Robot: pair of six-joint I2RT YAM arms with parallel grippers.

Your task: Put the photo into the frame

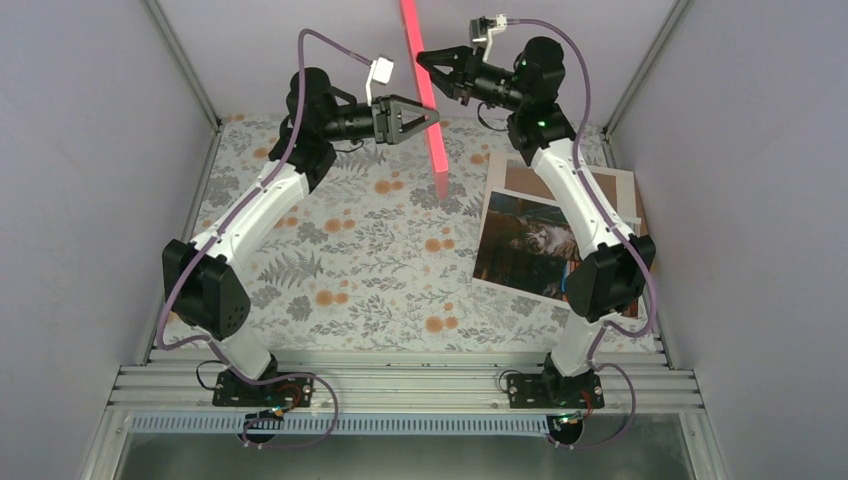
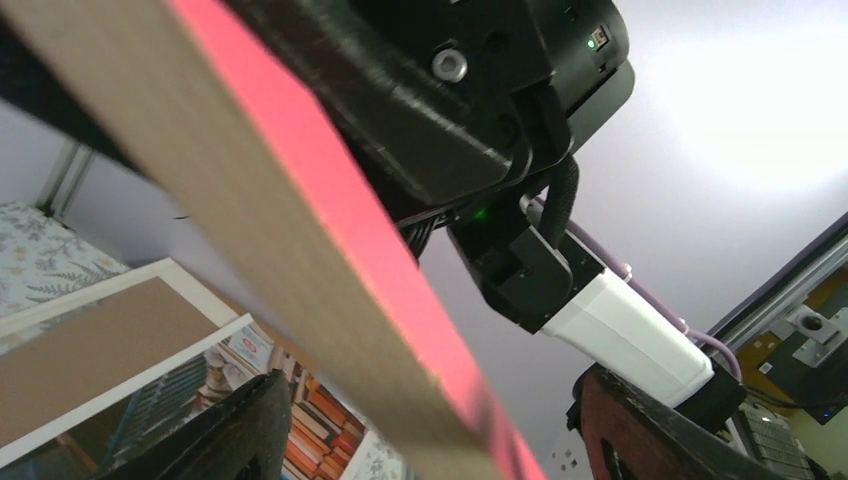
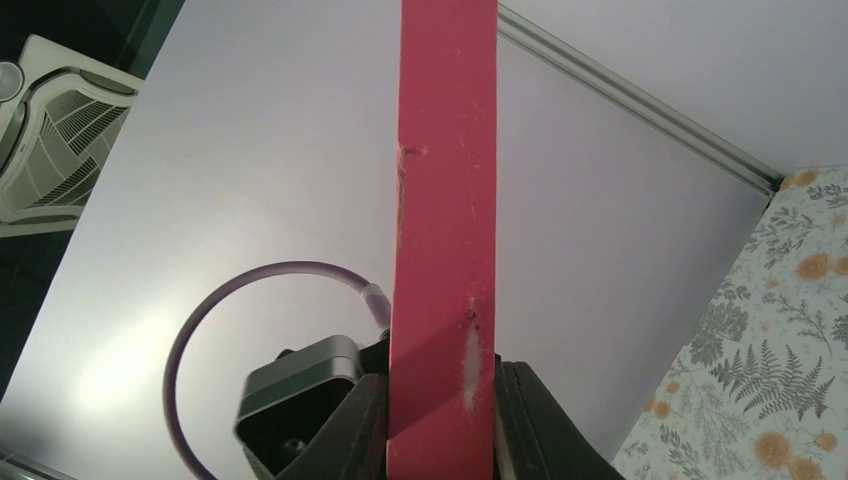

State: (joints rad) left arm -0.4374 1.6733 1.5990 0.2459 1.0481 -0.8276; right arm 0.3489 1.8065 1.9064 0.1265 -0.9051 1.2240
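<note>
Above the surface (image 1: 350, 250), right end effector (image 3: 442, 420) is clamped on the pink frame (image 1: 435, 150) edge; left end effector (image 2: 440, 430) straddles it, jaws apart. Likely stiff, light; grip by the edges.

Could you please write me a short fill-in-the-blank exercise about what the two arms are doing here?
1. The right gripper is shut on the ___.
2. The left gripper has the frame between its jaws, which stand ___.
3. The photo lies flat, partly under the ___ arm.

Missing words: frame; open; right.
</note>
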